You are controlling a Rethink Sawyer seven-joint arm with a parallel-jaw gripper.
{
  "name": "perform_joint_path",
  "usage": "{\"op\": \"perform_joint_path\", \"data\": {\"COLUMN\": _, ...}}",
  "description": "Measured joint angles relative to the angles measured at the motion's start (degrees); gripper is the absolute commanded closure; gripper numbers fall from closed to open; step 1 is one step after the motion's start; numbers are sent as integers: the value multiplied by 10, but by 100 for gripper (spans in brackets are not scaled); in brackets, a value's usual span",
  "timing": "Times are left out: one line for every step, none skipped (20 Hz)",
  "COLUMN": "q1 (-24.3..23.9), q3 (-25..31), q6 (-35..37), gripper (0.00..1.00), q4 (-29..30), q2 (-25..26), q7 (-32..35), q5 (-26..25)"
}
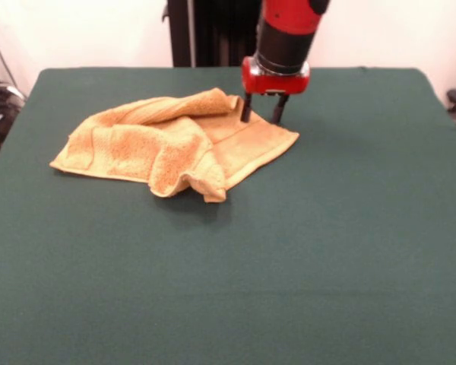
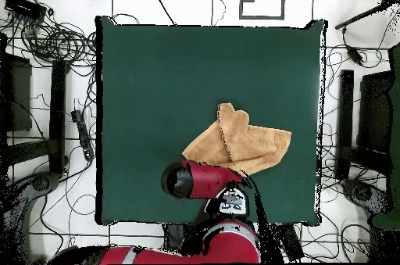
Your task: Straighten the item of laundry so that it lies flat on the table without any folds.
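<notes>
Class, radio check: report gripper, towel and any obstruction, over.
Gripper open, fingers straddling the towel's far corner. Towel still crumpled, folded over itself, not flat. Table otherwise unobstructed.

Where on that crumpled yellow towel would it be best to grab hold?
Probably the folded-over flap of the towel, at its front tip. It lies doubled over the lower layer, so pinching it from above and pulling it outward should unfold it. The open hand hovers over the opposite flat corner.

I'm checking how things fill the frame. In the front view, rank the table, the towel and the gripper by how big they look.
Largest to smallest in the front view:
1. The table, filling most of the picture.
2. The towel, crumpled with folds.
3. The gripper, its jaws open over the towel's far corner.
</notes>
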Motion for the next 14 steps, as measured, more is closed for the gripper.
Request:
{"op": "perform_joint_path", "data": {"q1": 2, "q3": -2, "q6": 11, "gripper": 0, "q4": -7, "q2": 1, "q7": 0, "q5": 0}}
{"op": "perform_joint_path", "data": {"q1": 3, "q3": -4, "q6": 23, "gripper": 0, "q4": -16, "q2": 3, "q7": 0, "q5": 0}}
{"op": "perform_joint_path", "data": {"q1": 4, "q3": -5, "q6": 29, "gripper": 0, "q4": -21, "q2": 5, "q7": 0, "q5": 0}}
{"op": "perform_joint_path", "data": {"q1": 4, "q3": -5, "q6": 37, "gripper": 0, "q4": -25, "q2": 7, "q7": 0, "q5": 0}}
{"op": "perform_joint_path", "data": {"q1": 4, "q3": -5, "q6": 45, "gripper": 0, "q4": -30, "q2": 8, "q7": 0, "q5": 0}}
{"op": "perform_joint_path", "data": {"q1": 4, "q3": -5, "q6": 52, "gripper": 0, "q4": -34, "q2": 10, "q7": 0, "q5": 0}}
{"op": "perform_joint_path", "data": {"q1": 4, "q3": -5, "q6": 54, "gripper": 0, "q4": -35, "q2": 10, "q7": 0, "q5": 0}}
{"op": "perform_joint_path", "data": {"q1": 4, "q3": -5, "q6": 55, "gripper": 0, "q4": -36, "q2": 10, "q7": 0, "q5": 0}}
{"op": "perform_joint_path", "data": {"q1": 4, "q3": -5, "q6": 56, "gripper": 0, "q4": -36, "q2": 10, "q7": 0, "q5": 0}}
{"op": "perform_joint_path", "data": {"q1": 4, "q3": -5, "q6": 56, "gripper": 0, "q4": -36, "q2": 11, "q7": 0, "q5": 0}}
{"op": "perform_joint_path", "data": {"q1": 4, "q3": -5, "q6": 56, "gripper": 0, "q4": -36, "q2": 11, "q7": 0, "q5": 0}}
{"op": "perform_joint_path", "data": {"q1": 4, "q3": -5, "q6": 56, "gripper": 0, "q4": -36, "q2": 11, "q7": 0, "q5": 0}}
{"op": "perform_joint_path", "data": {"q1": 4, "q3": -5, "q6": 56, "gripper": 0, "q4": -36, "q2": 11, "q7": 0, "q5": 0}}
{"op": "perform_joint_path", "data": {"q1": 3, "q3": -5, "q6": 56, "gripper": 0, "q4": -36, "q2": 11, "q7": 0, "q5": 0}}
